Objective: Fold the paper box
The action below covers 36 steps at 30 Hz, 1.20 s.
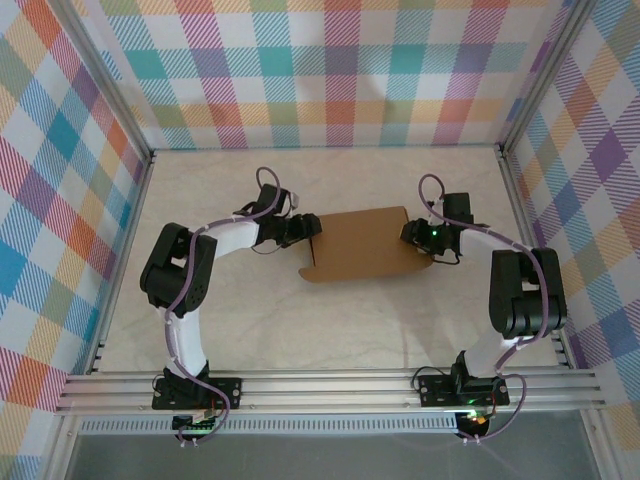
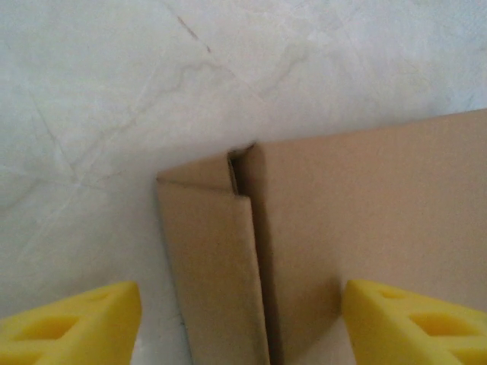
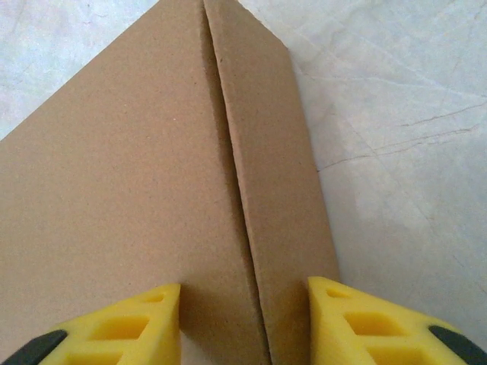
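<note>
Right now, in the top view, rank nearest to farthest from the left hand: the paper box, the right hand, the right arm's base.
1. paper box, just right of the left hand
2. right hand, at the box's opposite end
3. right arm's base, at the near-right edge

no readable text, labels or numbers anywhere.

1 paper box (image 1: 360, 245), 1 left gripper (image 2: 242, 293), 1 right gripper (image 3: 243, 285), 1 table (image 1: 350, 330).

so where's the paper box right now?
Top view, centre: the paper box lies on the table between the left claw at its left end and the right claw at its right end.
</note>
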Motion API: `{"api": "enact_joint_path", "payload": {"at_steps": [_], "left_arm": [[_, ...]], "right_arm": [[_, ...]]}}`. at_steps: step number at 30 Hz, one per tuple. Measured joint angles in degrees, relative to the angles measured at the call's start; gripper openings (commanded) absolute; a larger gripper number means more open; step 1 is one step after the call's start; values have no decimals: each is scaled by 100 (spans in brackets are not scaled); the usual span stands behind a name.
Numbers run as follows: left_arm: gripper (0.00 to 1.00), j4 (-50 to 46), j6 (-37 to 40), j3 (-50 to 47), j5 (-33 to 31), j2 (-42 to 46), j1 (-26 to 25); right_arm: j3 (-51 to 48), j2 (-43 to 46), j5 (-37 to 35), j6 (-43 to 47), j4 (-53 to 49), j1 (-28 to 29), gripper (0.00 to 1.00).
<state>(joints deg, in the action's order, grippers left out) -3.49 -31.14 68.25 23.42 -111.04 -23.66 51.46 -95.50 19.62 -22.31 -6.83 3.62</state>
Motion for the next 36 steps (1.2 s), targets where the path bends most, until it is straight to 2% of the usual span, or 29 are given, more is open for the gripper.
{"api": "enact_joint_path", "payload": {"at_steps": [3,6,7,9,11,17,22,25,28,36], "left_arm": [[98,-214,-22,2,111,48,-52],[100,-468,-63,-20,116,240,-127],[98,-529,-85,-57,114,356,-144],[84,-566,-140,-184,122,599,-162],[65,-564,-181,-313,111,793,-173],[33,-605,-101,-387,79,664,-66],[31,-494,-24,-387,293,555,101],[27,-365,42,-398,466,476,168],[20,-188,79,-450,612,433,238],[20,201,367,-570,1370,219,551]], "right_arm": [[2,-35,39,-116,52,17,41],[-4,-37,46,-291,103,17,42],[-11,-42,63,-350,127,15,42],[-17,-59,87,-433,175,15,43],[-17,-81,111,-468,234,15,45],[-17,-111,144,-461,313,13,50],[-17,-109,199,-426,275,15,57],[-22,-107,264,-433,232,9,69],[-127,-63,396,-487,273,-55,76],[-369,195,883,-599,439,-610,89]]}}
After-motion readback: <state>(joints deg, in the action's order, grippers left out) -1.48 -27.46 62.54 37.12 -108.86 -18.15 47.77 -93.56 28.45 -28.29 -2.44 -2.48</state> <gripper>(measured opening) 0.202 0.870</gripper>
